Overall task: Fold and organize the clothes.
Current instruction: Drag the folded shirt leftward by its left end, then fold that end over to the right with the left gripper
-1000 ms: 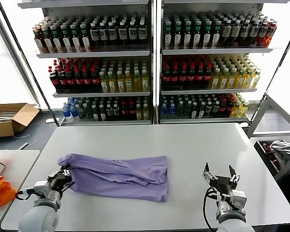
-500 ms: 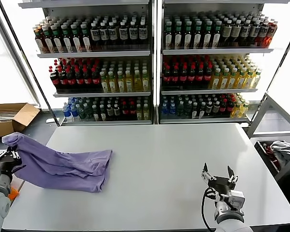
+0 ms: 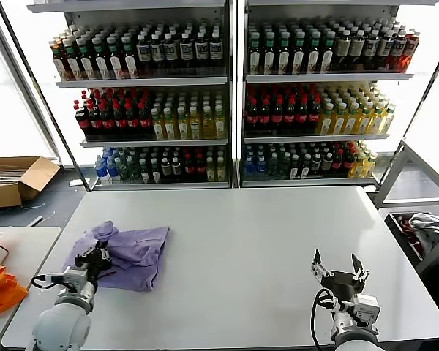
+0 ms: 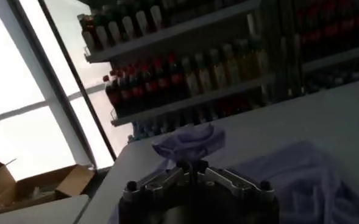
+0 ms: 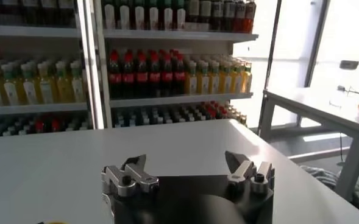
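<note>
In the lower left of the head view the left gripper [image 3: 97, 255], jaws together apparently pinching the bunched lavender T-shirt [image 3: 132, 252], is mid-fold and next must lay it flat, while the right gripper [image 3: 340, 268] idles spread apart at lower right.

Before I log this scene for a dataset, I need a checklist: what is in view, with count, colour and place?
T-shirt: one, lavender, bunched at the table's left edge.
Table: one, white, front and centre.
Shelves: two racks behind the table, rows of bottles with red, yellow, green and dark contents.
Box: one, brown cardboard, open, on the floor far left.
Side table: one, white, left of the main table.
Orange item: one, at the left edge, kind unclear.
Bin: one, with cloth, far right.
Left gripper: shut on the T-shirt.
Right gripper: open, empty, above the table's front right.
</note>
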`<state>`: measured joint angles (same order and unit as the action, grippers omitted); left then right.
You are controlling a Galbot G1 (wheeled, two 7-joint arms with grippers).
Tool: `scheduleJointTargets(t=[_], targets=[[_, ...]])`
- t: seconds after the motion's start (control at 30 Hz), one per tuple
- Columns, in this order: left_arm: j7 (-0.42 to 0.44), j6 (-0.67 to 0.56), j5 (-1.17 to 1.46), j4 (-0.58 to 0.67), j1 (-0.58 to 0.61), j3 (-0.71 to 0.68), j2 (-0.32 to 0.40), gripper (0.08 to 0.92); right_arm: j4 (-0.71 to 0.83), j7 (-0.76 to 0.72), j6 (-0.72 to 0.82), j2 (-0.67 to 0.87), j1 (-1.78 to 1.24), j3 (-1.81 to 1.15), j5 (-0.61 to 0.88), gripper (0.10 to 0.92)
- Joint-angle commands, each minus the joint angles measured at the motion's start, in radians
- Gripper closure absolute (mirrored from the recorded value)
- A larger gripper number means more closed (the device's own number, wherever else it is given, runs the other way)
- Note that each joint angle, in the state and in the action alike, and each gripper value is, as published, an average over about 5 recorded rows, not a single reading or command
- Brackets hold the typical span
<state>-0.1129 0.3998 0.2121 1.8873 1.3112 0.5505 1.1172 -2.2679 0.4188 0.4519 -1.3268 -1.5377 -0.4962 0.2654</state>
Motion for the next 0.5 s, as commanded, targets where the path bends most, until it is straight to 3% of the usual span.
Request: scheduleJointTargets(t=[0.03,0.5], targets=[[-0.002,0.034,-0.051,0.005,-0.068,-0.285,0.141,0.890,-0.038,-0.003,-0.002,-0.006,-0.035,-0.016,-0.010,0.203],[0.064,0.000,-0.150,-0.148,-0.112,-0.294,0.164,0.876,-0.033,-0.007,-0.009,-0.035,-0.049,-0.009,-0.028,0.203]])
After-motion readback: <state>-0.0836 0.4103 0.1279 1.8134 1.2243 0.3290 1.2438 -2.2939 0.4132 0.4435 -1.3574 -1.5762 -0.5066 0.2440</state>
